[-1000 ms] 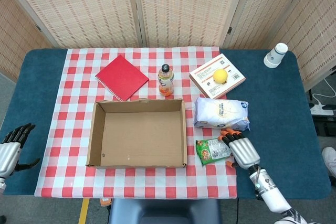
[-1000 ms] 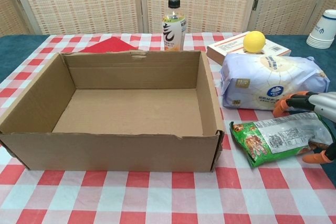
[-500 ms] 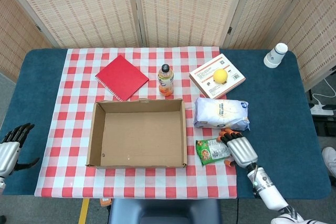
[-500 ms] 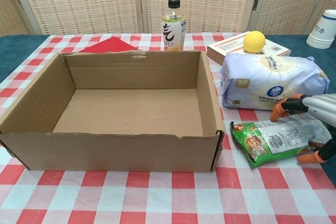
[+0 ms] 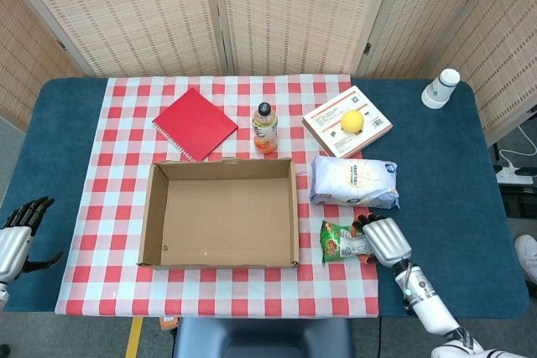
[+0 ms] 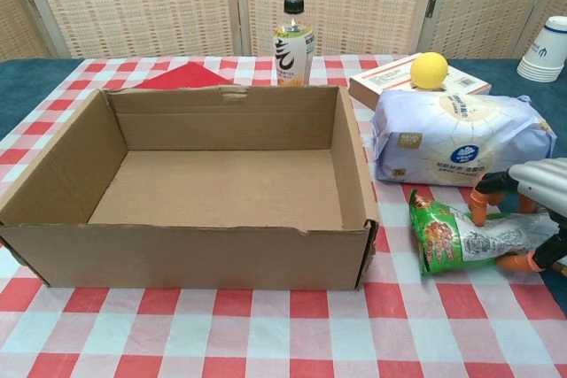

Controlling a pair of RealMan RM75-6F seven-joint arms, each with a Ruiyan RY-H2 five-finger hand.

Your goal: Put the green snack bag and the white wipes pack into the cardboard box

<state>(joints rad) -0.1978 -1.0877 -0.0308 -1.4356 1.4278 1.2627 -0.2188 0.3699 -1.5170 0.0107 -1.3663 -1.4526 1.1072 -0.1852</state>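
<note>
The right robot hand sits near the front right part of the worktop, its orange-tipped fingers curled over the right end of the green snack bag, which it grips; in the chest view the bag is crumpled and its left end is raised off the checkered cloth. The bag lies just right of the cardboard box, close to the box's front right corner but outside it. The white wipes pack lies flat directly behind the snack bag, also beside the box's right wall, and the hand's fingers reach close to its front edge; whether they touch it cannot be told. The box is open-topped with nothing inside it and stands at the middle front of the cloth. Behind it stand a drink bottle with a black cap and a red notebook toward the back left. A book with a yellow ball on it lies behind the wipes pack, and a stack of paper cups rests at the back right corner. The left robot hand hovers over the worktop's front left part, fingers apart and holding nothing.
</note>
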